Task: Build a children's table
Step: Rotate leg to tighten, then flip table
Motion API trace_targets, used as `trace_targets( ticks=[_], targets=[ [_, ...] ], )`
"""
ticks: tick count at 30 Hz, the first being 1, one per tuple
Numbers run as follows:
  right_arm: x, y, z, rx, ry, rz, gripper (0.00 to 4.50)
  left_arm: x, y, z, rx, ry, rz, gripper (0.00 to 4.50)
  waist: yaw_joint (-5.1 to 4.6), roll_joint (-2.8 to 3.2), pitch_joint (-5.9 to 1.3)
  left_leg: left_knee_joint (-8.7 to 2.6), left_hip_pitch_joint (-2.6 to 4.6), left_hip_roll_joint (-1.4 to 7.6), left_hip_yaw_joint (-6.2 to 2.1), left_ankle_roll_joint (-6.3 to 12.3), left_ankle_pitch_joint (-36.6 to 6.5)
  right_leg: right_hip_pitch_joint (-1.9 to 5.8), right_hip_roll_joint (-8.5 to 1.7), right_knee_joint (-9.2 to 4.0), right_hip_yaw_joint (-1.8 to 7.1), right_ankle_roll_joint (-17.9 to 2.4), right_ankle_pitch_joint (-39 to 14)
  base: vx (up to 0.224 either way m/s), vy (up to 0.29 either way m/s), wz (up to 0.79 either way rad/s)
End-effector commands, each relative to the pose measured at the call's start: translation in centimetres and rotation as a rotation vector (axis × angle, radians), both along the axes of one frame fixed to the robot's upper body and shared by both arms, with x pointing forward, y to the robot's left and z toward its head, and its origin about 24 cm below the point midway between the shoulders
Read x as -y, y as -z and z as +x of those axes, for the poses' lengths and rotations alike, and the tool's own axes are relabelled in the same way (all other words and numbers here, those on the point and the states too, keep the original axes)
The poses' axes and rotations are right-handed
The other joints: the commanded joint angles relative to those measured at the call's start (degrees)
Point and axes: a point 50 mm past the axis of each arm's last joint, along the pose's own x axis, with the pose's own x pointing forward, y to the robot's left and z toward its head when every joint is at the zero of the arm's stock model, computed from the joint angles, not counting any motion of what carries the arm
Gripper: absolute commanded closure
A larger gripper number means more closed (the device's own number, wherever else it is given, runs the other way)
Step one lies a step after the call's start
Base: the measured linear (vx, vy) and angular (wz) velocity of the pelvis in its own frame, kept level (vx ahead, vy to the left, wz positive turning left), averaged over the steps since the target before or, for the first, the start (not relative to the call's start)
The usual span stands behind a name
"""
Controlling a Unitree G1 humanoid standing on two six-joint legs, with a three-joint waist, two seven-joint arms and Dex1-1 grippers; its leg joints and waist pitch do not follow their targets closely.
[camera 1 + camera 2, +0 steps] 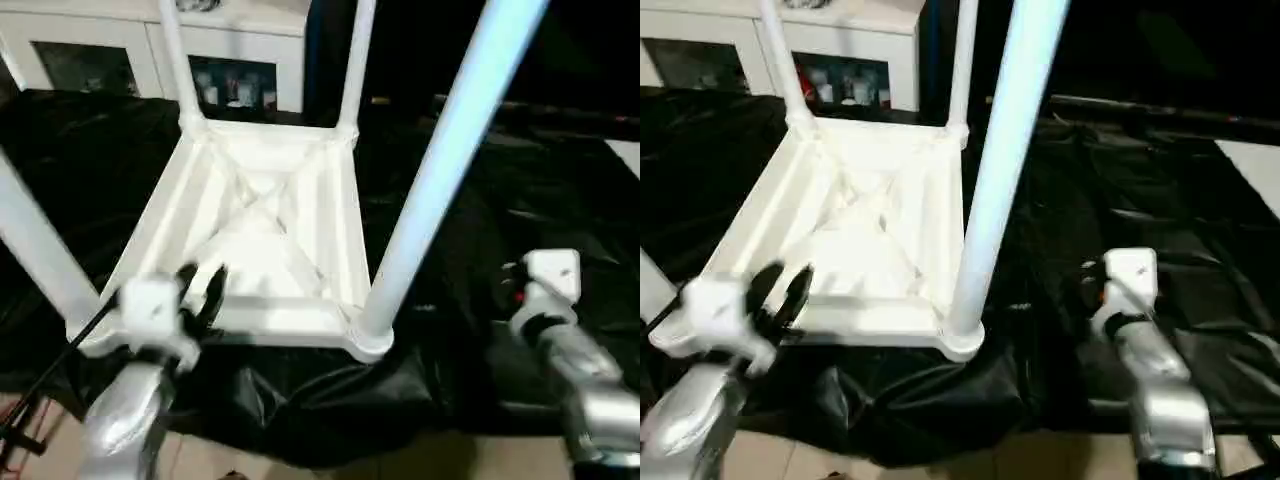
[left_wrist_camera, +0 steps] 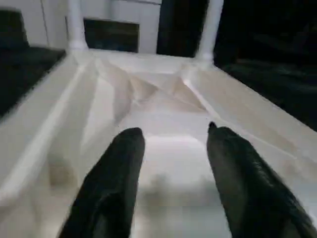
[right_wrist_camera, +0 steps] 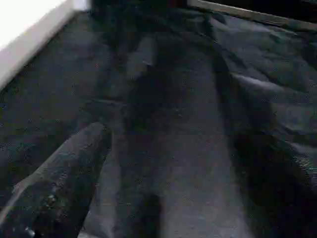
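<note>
The children's table (image 1: pixel 330 215) lies upside down on a black sheet, its ribbed X-braced underside facing up. Legs stand in its corner sockets: near right leg (image 1: pixel 440 170), near left leg (image 1: pixel 35 245), far left leg (image 1: pixel 175 60), far right leg (image 1: pixel 357 60). My left gripper (image 1: pixel 200 285) hovers over the tabletop's near rim close to the near left corner, open, with nothing between its black fingers (image 2: pixel 116 168). My right gripper (image 3: pixel 188 144) hangs over the black sheet to the right of the table, open and apart from the table.
The black sheet (image 1: pixel 520 190) covers the work surface and droops over its front edge. White cabinets (image 1: pixel 100 50) with glass doors stand behind the table. A black cable (image 1: pixel 60 360) runs from my left wrist toward the floor at lower left.
</note>
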Motion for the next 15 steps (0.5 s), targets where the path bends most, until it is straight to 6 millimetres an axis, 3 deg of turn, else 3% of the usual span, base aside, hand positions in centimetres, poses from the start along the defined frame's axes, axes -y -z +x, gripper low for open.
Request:
trace_targets(
  ticks=[1,2,3,4,5,7,8,10,11,12,15],
  targets=[
    [-0.3,0.3,-0.2,-0.033,-0.093,0.030,0.00,0.3,-0.5,-0.7,0.023,0.102,-0.018,1.87,0.45,0.30,-0.98,-4.70,1.31,4.47,-2.62,-2.14,-24.2,-0.14,-5.21,-8.69,3.34,-2.9,-33.3,-0.058,-0.015,-0.04],
    [-0.4,0.6,-0.5,-0.054,-0.168,0.014,0.00,0.2,-0.3,-1.5,-0.012,0.157,-0.012,1.74,0.11,-0.58,-1.04,-5.01,1.27,4.64,-2.75,-3.13,-25.6,0.00,-4.96,-8.61,3.18,-2.7,-32.3,0.000,0.000,0.00],
    [-0.4,0.7,-0.8,-0.067,-0.220,0.003,0.00,0.2,-0.1,-2.1,-0.034,0.193,-0.011,1.65,0.52,0.02,-0.97,-5.38,1.51,4.87,-2.88,-3.73,-26.0,-0.06,-4.96,-8.31,3.39,-3.2,-29.5,0.000,0.000,0.00],
    [-0.5,0.8,-1.3,-0.087,-0.313,-0.007,0.00,-0.1,-0.1,-2.8,-0.058,0.231,-0.007,1.60,0.68,-0.41,-0.94,-5.46,1.83,5.03,-2.75,-3.96,-26.6,-0.21,-4.99,-8.23,3.51,-4.0,-27.1,0.000,0.000,0.00],
    [-0.5,0.8,-1.6,-0.100,-0.364,-0.010,0.00,-0.4,-0.1,-3.2,-0.068,0.247,-0.004,1.50,0.84,-0.25,-0.89,-5.51,1.94,5.05,-2.70,-3.95,-26.8,-0.18,-5.05,-8.14,3.57,-4.4,-26.2,0.000,0.000,0.00],
    [-0.5,0.8,-1.7,-0.106,-0.396,-0.009,0.00,-0.9,-0.1,-3.2,-0.070,0.238,-0.003,1.30,0.96,-0.13,-0.93,-5.89,1.77,5.18,-2.62,-3.99,-26.2,0.14,-4.91,-7.77,3.70,-5.2,-22.5,-0.001,0.028,-0.01],
    [-0.6,0.8,-1.6,-0.109,-0.412,-0.008,0.00,-1.2,-0.1,-3.3,-0.070,0.229,-0.004,1.21,1.00,-0.13,-1.18,-6.12,1.61,5.16,-2.52,-4.16,-24.2,0.49,-4.77,-7.20,3.69,-6.2,-17.4,-0.003,0.082,-0.05],
    [-1.0,0.3,-2.0,-0.118,-0.510,0.023,0.00,-2.9,-0.2,-3.5,-0.072,0.132,0.038,1.10,1.04,0.43,-0.74,-6.52,1.41,5.19,-2.52,-4.01,-23.5,0.63,-4.62,-6.94,3.63,-6.7,-13.6,-0.001,0.027,-0.02],
    [-1.3,0.1,-2.3,-0.126,-0.566,0.045,0.00,-3.8,-0.3,-3.6,-0.073,0.077,0.065,1.10,0.93,0.19,-0.99,-6.39,1.51,5.13,-2.41,-3.69,-23.7,0.85,-4.47,-6.97,3.55,-6.8,-13.0,0.000,0.000,0.00],
    [-1.8,-0.1,-2.7,-0.139,-0.644,0.060,0.00,-5.0,-0.6,-3.9,-0.068,0.007,0.090,1.03,0.96,0.07,-0.64,-6.25,1.47,5.01,-2.30,-3.11,-24.9,0.81,-4.53,-7.18,3.68,-6.5,-13.8,0.000,0.000,0.00],
    [-2.6,0.0,-3.3,-0.165,-0.749,0.065,0.00,-6.0,-1.1,-4.3,-0.070,-0.065,0.099,0.74,1.06,0.45,-0.17,-6.21,1.14,4.97,-2.47,-2.29,-23.3,0.68,-5.03,-7.44,3.89,-6.8,-15.2,0.000,0.000,0.00]
  ],
)
